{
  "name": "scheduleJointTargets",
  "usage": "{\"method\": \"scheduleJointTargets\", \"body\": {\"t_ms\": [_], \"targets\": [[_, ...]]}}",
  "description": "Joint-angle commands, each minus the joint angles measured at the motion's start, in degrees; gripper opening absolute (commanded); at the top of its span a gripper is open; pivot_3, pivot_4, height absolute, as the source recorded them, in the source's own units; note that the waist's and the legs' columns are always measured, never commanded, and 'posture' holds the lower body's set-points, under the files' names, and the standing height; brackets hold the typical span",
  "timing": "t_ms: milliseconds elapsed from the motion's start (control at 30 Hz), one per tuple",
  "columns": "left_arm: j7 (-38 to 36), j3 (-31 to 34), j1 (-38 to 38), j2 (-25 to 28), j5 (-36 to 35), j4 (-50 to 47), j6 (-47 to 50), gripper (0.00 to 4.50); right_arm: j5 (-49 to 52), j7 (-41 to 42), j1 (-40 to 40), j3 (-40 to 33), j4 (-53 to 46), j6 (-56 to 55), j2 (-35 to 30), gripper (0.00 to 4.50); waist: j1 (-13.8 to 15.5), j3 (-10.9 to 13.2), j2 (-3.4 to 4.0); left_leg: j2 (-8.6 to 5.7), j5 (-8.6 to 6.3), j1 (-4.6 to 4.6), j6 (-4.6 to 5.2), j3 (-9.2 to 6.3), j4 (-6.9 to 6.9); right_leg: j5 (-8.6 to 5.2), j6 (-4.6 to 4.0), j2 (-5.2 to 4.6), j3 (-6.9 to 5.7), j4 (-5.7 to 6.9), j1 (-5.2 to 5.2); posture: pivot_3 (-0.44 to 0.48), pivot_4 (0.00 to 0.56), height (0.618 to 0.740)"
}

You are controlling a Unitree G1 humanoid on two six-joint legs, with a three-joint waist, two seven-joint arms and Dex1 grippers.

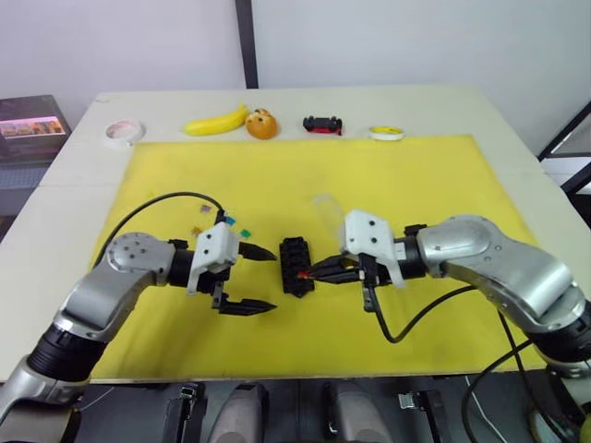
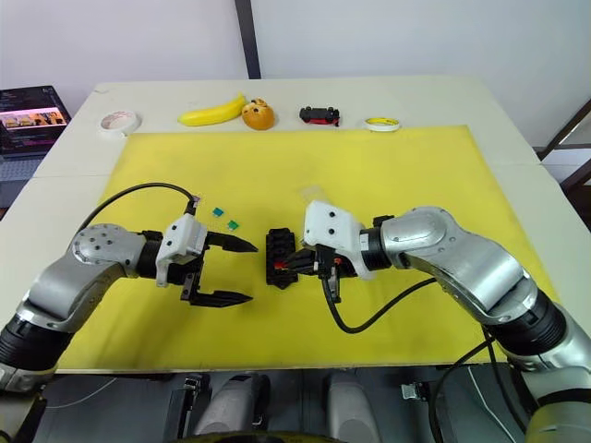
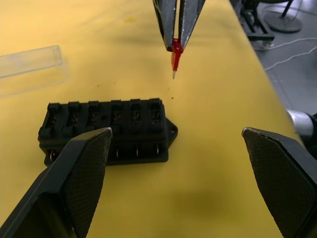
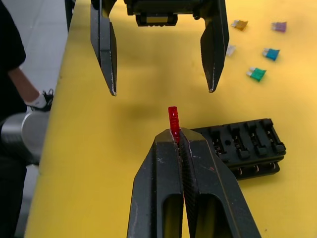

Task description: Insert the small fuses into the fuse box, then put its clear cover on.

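The black fuse box (image 1: 295, 266) lies mid-mat, its slots (image 3: 106, 119) looking empty. My right gripper (image 1: 311, 271) is shut on a red fuse (image 4: 173, 119), held prongs-out just beside the box and clear of any slot. On the box's other side, my left gripper (image 1: 266, 279) stands open with nothing between its fingers (image 3: 81, 173). The clear cover (image 1: 328, 210) lies flat on the mat just beyond the box. Loose small fuses lie behind the left gripper: teal (image 4: 271, 53), green (image 4: 256, 74), purple (image 4: 280, 26), brown (image 4: 239, 24).
The yellow mat (image 1: 416, 175) covers most of the table. Along its far edge sit a tape roll (image 1: 123, 132), banana (image 1: 217, 121), orange (image 1: 261, 124), toy car (image 1: 322, 125) and yellow tape roll (image 1: 386, 133). A person's leg (image 4: 15, 74) is off the table's side.
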Motion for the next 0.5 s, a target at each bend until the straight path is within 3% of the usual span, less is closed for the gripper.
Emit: {"method": "scheduleJointTargets", "body": {"t_ms": [33, 500], "targets": [[1.3, 0.2, -0.1, -1.3, 1.5, -0.5, -0.9, 4.42, -3.2, 2.2, -2.3, 0.9, 0.9, -1.0, 1.2, 0.0, 0.0, 0.0, -0.01, 0.0, 0.0, 0.0, 0.0, 0.01, 0.01, 0.0, 0.0, 0.0, 0.0, 0.0, 0.0, 0.0, 0.15, 0.74], [0.5, 0.1, 0.7, -3.2, 4.5, 1.1, -2.7, 4.42, -11.9, 7.6, -5.6, 5.0, 6.2, -2.1, 6.2, 0.0, 0.0, 0.0, 0.0, -0.02, 0.0, 0.0, 0.0, 0.0, 0.06, 0.0, 0.0, 0.01, -0.02, 0.05, 0.0, 0.0, 0.15, 0.74]]}}
